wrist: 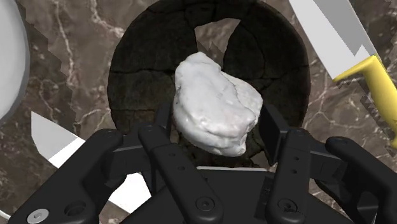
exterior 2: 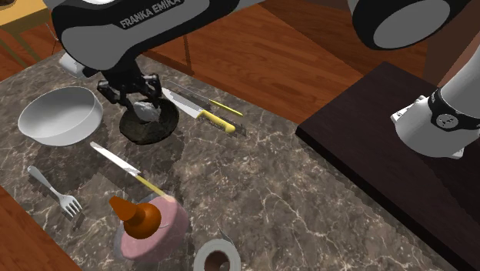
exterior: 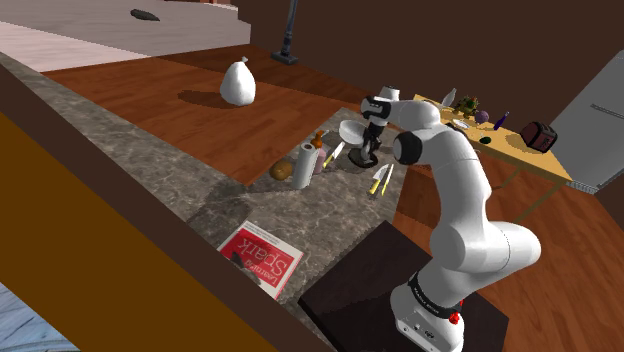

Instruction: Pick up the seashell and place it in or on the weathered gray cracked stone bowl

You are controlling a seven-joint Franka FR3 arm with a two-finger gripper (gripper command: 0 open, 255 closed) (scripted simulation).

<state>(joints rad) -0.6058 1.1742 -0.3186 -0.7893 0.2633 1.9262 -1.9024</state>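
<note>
Black pincer (wrist: pixel 218 124) clamped on lumpy white seashell (wrist: pixel 213 95), held directly above dark cracked stone bowl (wrist: pixel 137 63) on grey-brown marbled worktop (wrist: pixel 70 57). Yellow-handled knife (wrist: pixel 343 51) lies near.

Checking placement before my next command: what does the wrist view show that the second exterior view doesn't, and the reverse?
Wrist view: cracks across the inside of the dark stone bowl, with the white seashell in front of it. Second exterior view: a fork, an orange-topped pink object and the dark stand. Both: seashell, bowl, gripper, a yellow-handled knife, the pale bowl and the marble counter.
</note>
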